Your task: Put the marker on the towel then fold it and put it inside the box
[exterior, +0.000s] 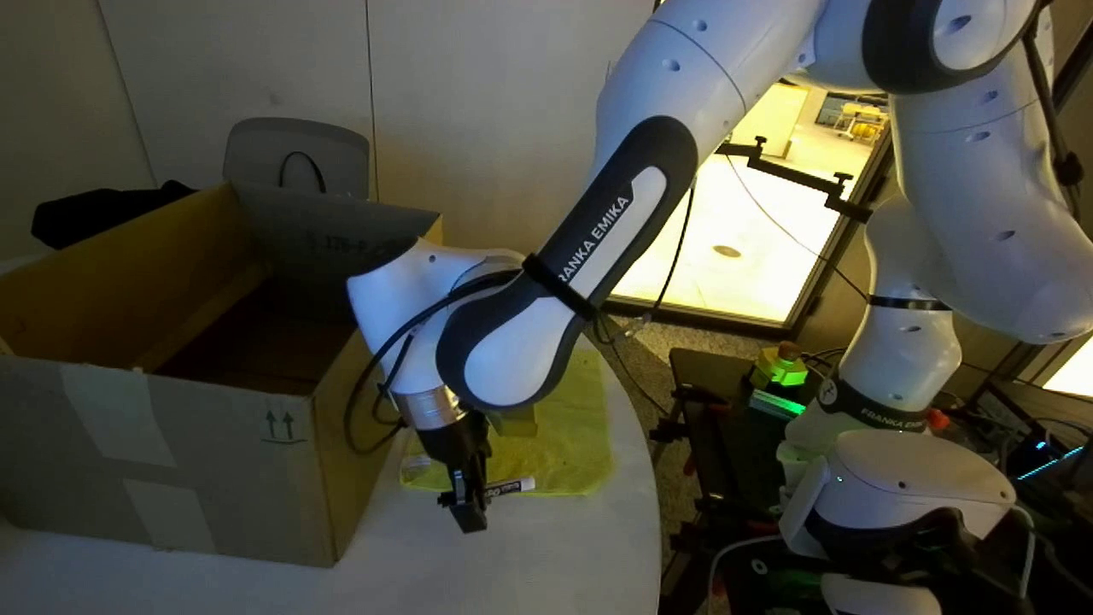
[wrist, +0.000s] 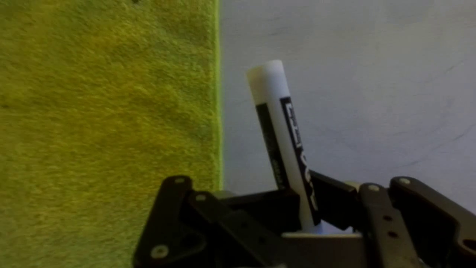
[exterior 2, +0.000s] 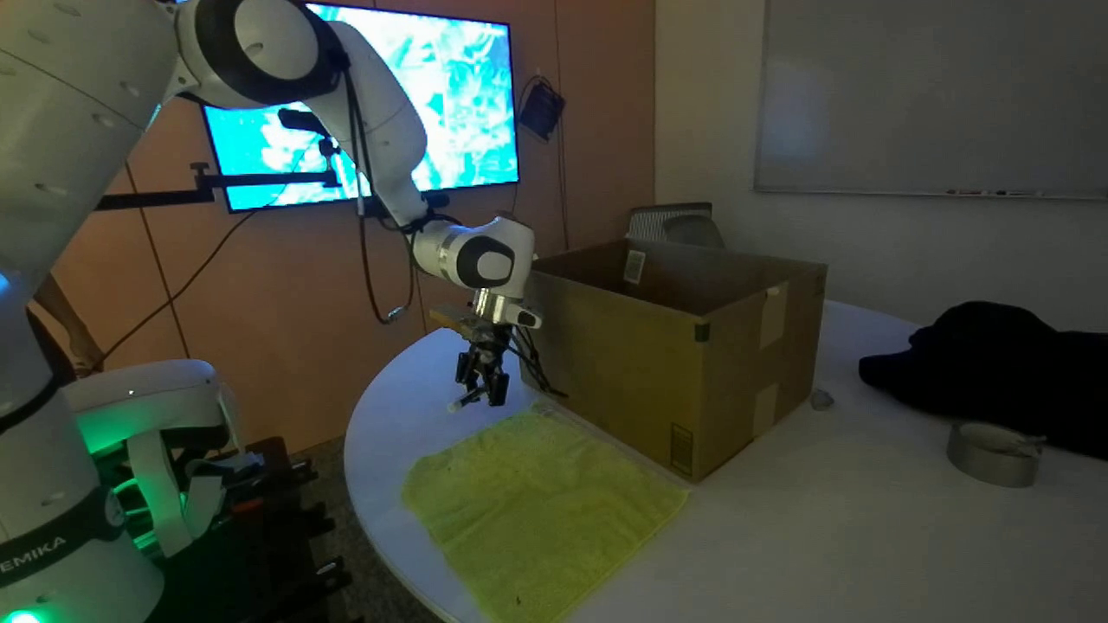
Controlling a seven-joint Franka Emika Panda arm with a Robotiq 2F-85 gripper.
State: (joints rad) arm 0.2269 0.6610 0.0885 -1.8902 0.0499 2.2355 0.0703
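Note:
My gripper [wrist: 306, 203] is shut on the marker [wrist: 284, 137], a white pen with black lettered bands, and its white end sticks out past the fingers at a tilt. The yellow-green towel [exterior 2: 545, 510] lies spread flat on the table. In the wrist view the marker hangs over bare table just beside the towel's edge. In an exterior view the gripper [exterior: 468, 511] is by the near edge of the towel [exterior: 572, 436], close to the box. The brown cardboard box [exterior 2: 606, 363] stands upright with its top open. Its far inside shows in an exterior view, but most of its floor is hidden.
The white round table [exterior: 546, 564] curves off close to the towel. A black cloth [exterior 2: 978, 372] and a roll of tape [exterior 2: 994, 454] lie on the far side of the box. Behind the box stands a grey chair [exterior: 295, 141].

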